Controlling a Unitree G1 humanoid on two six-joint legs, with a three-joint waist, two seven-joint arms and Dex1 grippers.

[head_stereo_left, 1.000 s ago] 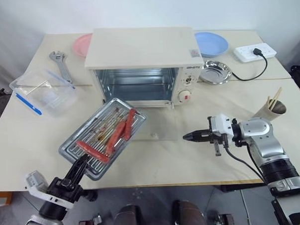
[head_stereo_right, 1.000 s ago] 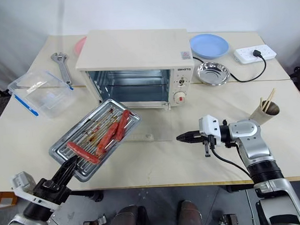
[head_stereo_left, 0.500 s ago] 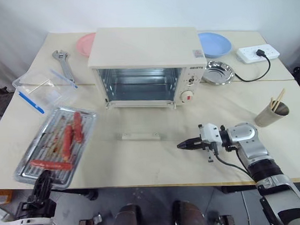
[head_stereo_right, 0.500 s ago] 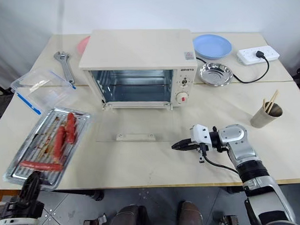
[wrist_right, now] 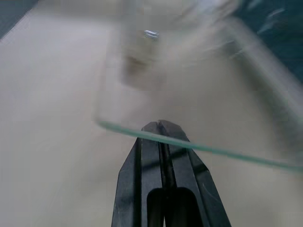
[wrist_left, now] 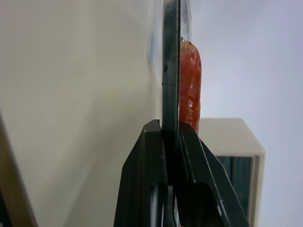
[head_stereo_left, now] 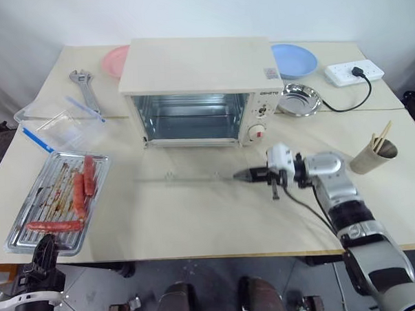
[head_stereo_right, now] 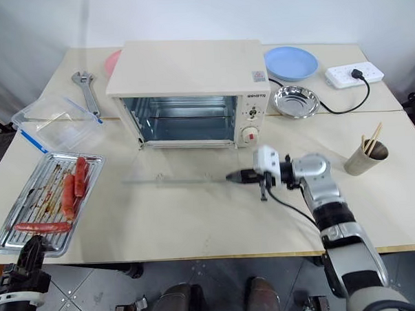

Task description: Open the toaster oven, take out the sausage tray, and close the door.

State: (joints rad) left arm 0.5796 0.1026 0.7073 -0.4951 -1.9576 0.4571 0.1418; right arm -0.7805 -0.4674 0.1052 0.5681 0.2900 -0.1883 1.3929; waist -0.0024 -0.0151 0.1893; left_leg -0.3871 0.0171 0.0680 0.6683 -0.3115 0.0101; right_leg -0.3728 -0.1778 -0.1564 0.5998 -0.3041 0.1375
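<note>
The cream toaster oven point(head_stereo_left: 197, 66) stands at the table's back middle with its cavity showing. Its glass door point(head_stereo_right: 174, 179) hangs partly raised, seen edge-on as a thin line in front of the oven. My right gripper point(head_stereo_left: 237, 175) is shut, with its tip against the door's right edge; the right wrist view has the glass edge point(wrist_right: 213, 150) crossing just above the fingertips. The sausage tray point(head_stereo_left: 54, 203) with three red sausages point(head_stereo_left: 78, 192) sits over the table's front left corner. My left gripper point(head_stereo_left: 45, 245) is shut on its near rim point(wrist_left: 170, 71).
A wrench point(head_stereo_left: 84, 88) and a clear plastic container point(head_stereo_left: 58, 127) lie at the left. A pink plate point(head_stereo_left: 112, 61) and a blue plate point(head_stereo_left: 296, 58) flank the oven. A steel bowl point(head_stereo_left: 300, 100), a power strip point(head_stereo_left: 355, 71) and a cup of chopsticks point(head_stereo_left: 373, 155) stand at the right.
The tray swung left from in front of the oven to the table's front left corner. My right gripper moved left, and the door rose from flat to partly raised.
</note>
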